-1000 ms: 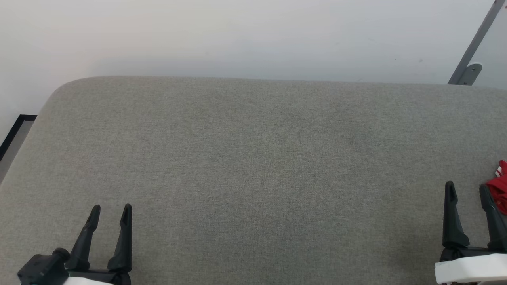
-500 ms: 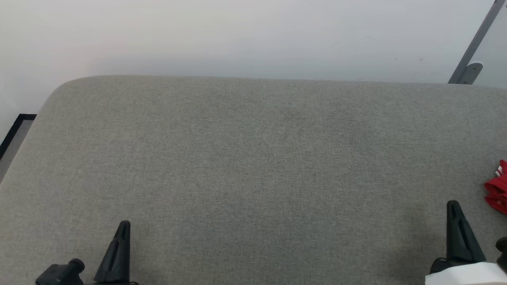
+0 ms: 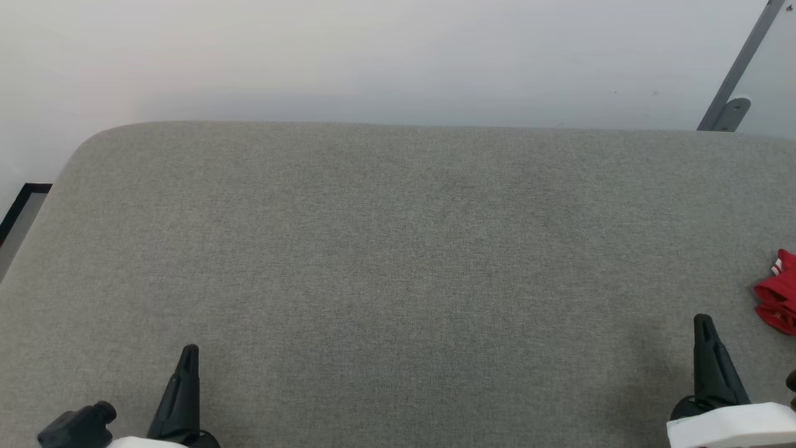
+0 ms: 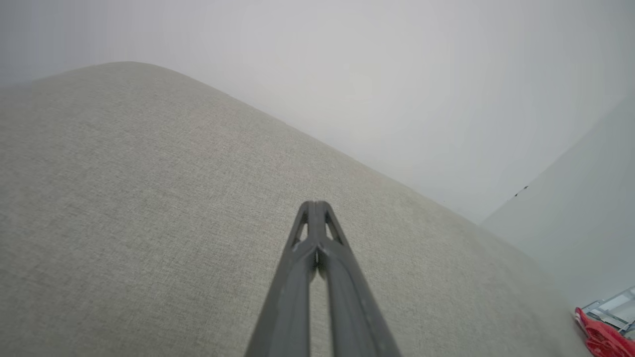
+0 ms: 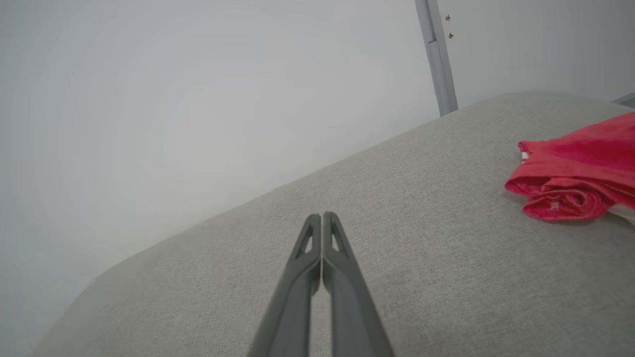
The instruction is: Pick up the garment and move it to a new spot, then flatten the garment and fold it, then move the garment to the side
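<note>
The garment (image 3: pixel 777 294) is a bunched red cloth with a bit of white trim, lying at the far right edge of the grey padded surface (image 3: pixel 398 249). The head view cuts most of it off. It is in the right wrist view as a rolled red heap (image 5: pixel 575 173) off to the right of my fingers, and in the left wrist view at the bottom right corner (image 4: pixel 603 341). My left gripper (image 3: pixel 188 356) is shut and empty at the lower left. My right gripper (image 3: pixel 703 325) is shut and empty, a short way left of the garment and apart from it.
A pale wall (image 3: pixel 373 56) rises right behind the surface's far edge. A grey metal post (image 3: pixel 734 74) leans at the top right. The surface's rounded corner and a dark-edged strip of floor (image 3: pixel 18 208) lie at the left.
Both grippers stood open a second ago and have shut. Both have lowered a little. The right gripper no longer hides part of the garment in the head view, and the camera has shifted slightly.
</note>
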Controlling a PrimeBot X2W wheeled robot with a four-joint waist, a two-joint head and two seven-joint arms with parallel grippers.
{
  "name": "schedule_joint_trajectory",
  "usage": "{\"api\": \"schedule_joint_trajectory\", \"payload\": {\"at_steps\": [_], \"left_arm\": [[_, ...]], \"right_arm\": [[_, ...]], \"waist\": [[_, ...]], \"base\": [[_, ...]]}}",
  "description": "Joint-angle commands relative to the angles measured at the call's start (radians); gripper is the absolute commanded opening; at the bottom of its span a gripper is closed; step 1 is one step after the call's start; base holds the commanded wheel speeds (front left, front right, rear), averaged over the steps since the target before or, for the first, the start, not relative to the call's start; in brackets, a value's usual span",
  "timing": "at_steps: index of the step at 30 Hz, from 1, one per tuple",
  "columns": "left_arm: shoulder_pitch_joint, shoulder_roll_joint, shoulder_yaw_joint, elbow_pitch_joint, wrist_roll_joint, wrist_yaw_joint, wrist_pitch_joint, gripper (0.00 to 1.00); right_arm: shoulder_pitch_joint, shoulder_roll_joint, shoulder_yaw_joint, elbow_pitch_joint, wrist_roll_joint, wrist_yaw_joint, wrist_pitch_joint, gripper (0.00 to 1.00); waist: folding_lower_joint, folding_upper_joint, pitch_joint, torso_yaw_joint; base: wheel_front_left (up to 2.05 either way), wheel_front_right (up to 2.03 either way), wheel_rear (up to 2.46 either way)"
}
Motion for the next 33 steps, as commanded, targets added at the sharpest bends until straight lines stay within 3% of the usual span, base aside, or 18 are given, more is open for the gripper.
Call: {"api": "schedule_joint_trajectory", "payload": {"at_steps": [1,33], "left_arm": [[-0.034,0.005,0.011,-0.008,-0.038,0.001,0.01,0.0],[-0.114,-0.042,0.055,0.045,-0.402,0.001,0.117,0.0]], "right_arm": [[-0.027,-0.006,0.003,-0.007,0.041,0.0,0.009,0.0],[-0.098,-0.011,0.028,0.064,0.458,0.0,0.1,0.0]], "waist": [[0.0,-0.0001,0.0,-0.001],[0.0,-0.0001,-0.007,-0.023]], "base": [[0.0,0.0,0.0],[0.0,0.0,0.0]]}}
